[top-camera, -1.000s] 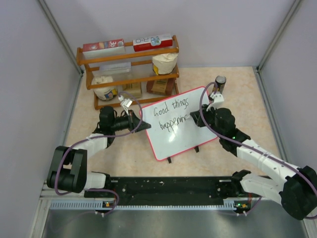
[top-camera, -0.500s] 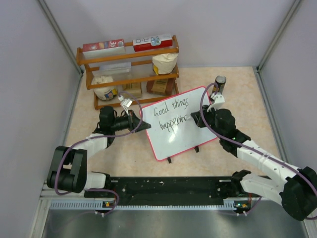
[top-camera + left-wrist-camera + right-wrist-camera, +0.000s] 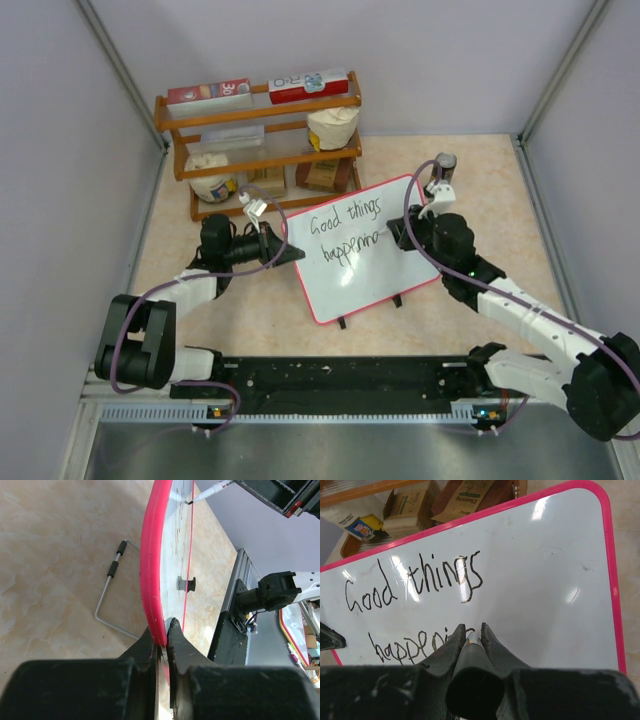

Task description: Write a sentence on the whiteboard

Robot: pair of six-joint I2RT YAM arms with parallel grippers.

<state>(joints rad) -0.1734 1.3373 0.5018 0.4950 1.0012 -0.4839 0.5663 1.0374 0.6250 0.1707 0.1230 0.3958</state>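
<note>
The whiteboard [image 3: 375, 280], white with a pink frame, stands tilted at mid-table. The sentence [image 3: 346, 231] is in black cursive: "Good things" above, a partial "happening" below. My left gripper [image 3: 297, 254] is shut on the board's left edge; in the left wrist view its jaws pinch the pink frame [image 3: 152, 555] at the left gripper [image 3: 163, 629]. My right gripper [image 3: 396, 237] is shut on a marker [image 3: 472, 655], whose tip touches the board at the end of the second line. From the right wrist I see the whiteboard [image 3: 545, 580], the sentence [image 3: 415, 580] and the right gripper [image 3: 471, 628]. The marker [image 3: 212, 489] tip also shows on the board.
A wooden rack [image 3: 260, 140] with boxes and bags stands behind the board at the back left. A dark can [image 3: 445, 164] sits at the back right. The board's wire stand [image 3: 107, 595] rests on the table behind it. Grey walls close in both sides.
My right gripper has slid a little up the board at the second line, and the writing there has grown by a stroke. The left arm has not moved.
</note>
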